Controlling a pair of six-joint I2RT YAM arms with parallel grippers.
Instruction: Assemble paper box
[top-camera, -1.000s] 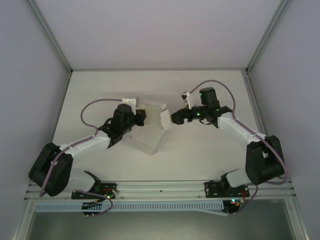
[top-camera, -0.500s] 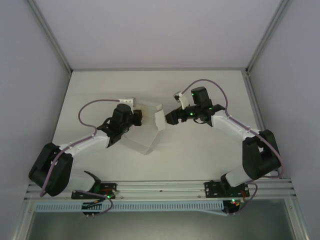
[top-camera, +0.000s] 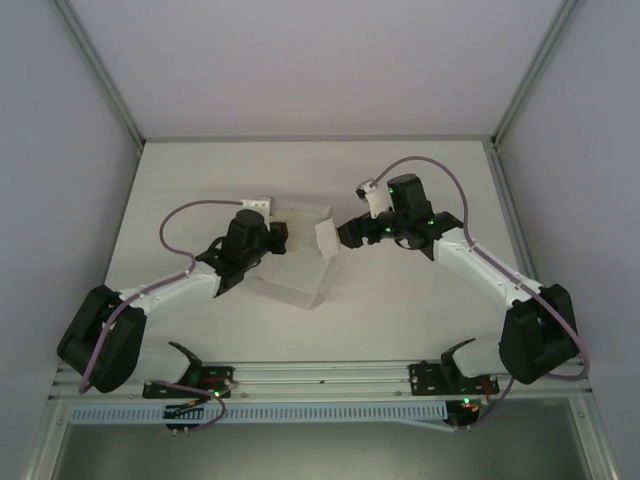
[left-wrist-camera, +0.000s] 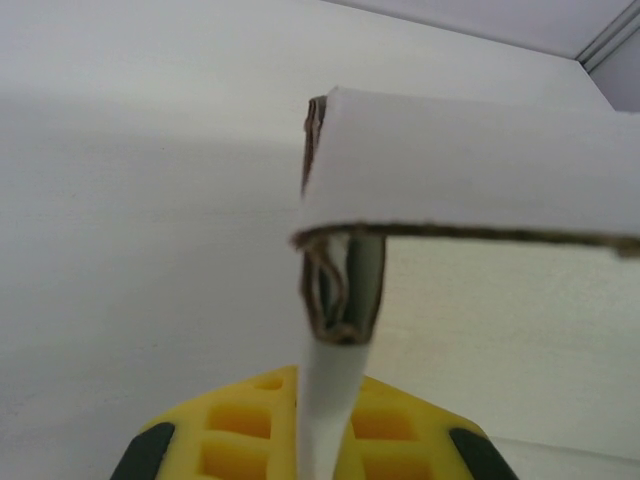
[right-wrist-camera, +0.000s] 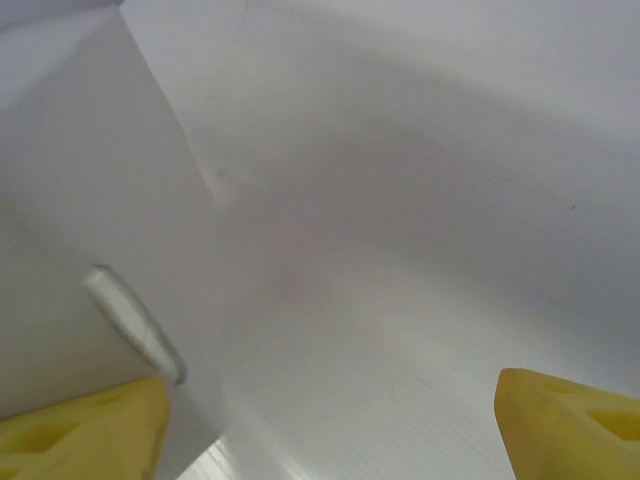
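The paper box (top-camera: 297, 268) is a partly folded off-white sheet lying mid-table between the arms. My left gripper (top-camera: 277, 240) is shut on its left part; in the left wrist view the yellow fingers (left-wrist-camera: 240, 440) pinch a thin paper wall (left-wrist-camera: 335, 400), and a folded panel (left-wrist-camera: 460, 180) with a brown cut edge crosses above. My right gripper (top-camera: 340, 235) stands open beside the raised right flap (top-camera: 323, 238). In the right wrist view that flap (right-wrist-camera: 90, 200) rises close by the left fingertip (right-wrist-camera: 80, 435); the right fingertip (right-wrist-camera: 570, 420) is far apart from it over a paper surface.
The white tabletop (top-camera: 420, 290) has grey enclosure walls on both sides and an aluminium rail (top-camera: 320, 375) along the near edge where the arm bases sit. Purple cables loop over both arms.
My right gripper has turned a little beside the box, and the right flap stands much as before. The left gripper keeps its hold.
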